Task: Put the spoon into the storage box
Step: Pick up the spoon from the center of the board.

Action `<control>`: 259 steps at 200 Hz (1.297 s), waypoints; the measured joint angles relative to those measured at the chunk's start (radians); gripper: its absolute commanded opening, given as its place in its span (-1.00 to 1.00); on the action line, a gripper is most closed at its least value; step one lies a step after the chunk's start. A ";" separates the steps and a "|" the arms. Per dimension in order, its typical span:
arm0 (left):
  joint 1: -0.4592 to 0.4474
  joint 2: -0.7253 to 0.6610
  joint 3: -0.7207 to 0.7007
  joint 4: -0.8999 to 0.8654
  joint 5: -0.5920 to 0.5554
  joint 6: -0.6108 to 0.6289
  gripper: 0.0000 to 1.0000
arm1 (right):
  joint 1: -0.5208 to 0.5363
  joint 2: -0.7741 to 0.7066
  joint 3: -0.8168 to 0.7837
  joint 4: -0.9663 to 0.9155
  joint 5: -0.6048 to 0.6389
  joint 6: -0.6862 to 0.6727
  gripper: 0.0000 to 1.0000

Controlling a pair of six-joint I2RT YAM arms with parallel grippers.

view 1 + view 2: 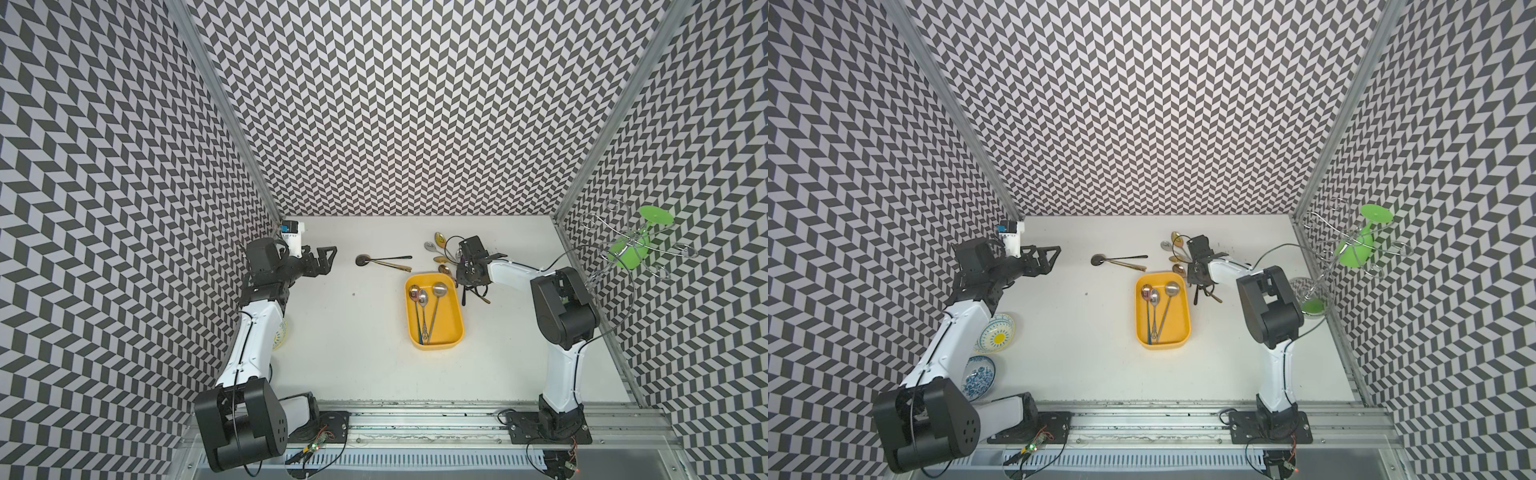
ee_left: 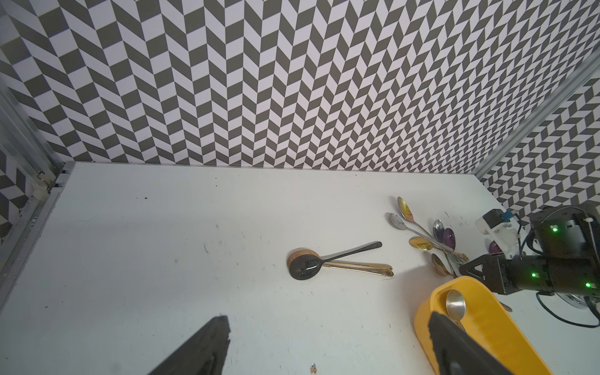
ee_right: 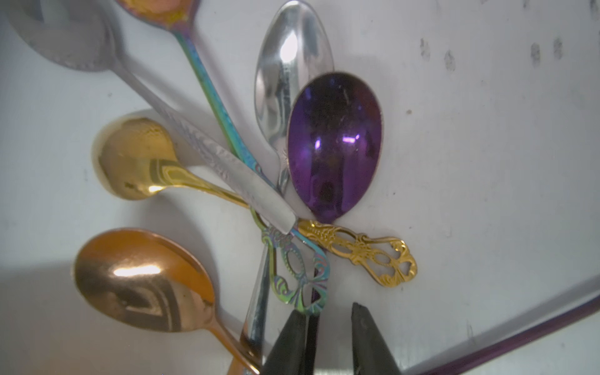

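the storage box (image 1: pixel 451 324) is a shallow yellow plastic tub, rectangular with rounded corners. it stands open side up on the white worktop (image 1: pixel 353 353), right of centre. three metal spoons (image 1: pixel 423 297) lie in it, bowls toward the far end. the purple spoon (image 3: pixel 334 143), with a glossy oval bowl, lies flat among overlapping spoons (image 3: pixel 136 156) just beyond the box's far right corner, outside it.
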 measured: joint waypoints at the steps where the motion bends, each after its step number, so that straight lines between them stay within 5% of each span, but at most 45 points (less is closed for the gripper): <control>1: 0.000 0.000 0.000 0.000 0.000 0.000 0.99 | -0.001 0.000 0.000 0.000 0.000 -0.001 -0.58; 61: 0.000 0.000 -0.002 0.000 0.000 -0.001 0.99 | -0.025 -0.003 -0.010 0.017 0.023 0.002 -1.00; 143: 0.000 0.000 -0.002 0.001 0.000 -0.003 0.99 | -0.069 -0.078 -0.084 -0.011 0.027 0.003 -1.00; 259: 0.000 0.000 -0.002 0.004 0.017 -0.016 0.99 | -0.070 -0.378 -0.158 -0.089 0.032 0.002 -1.00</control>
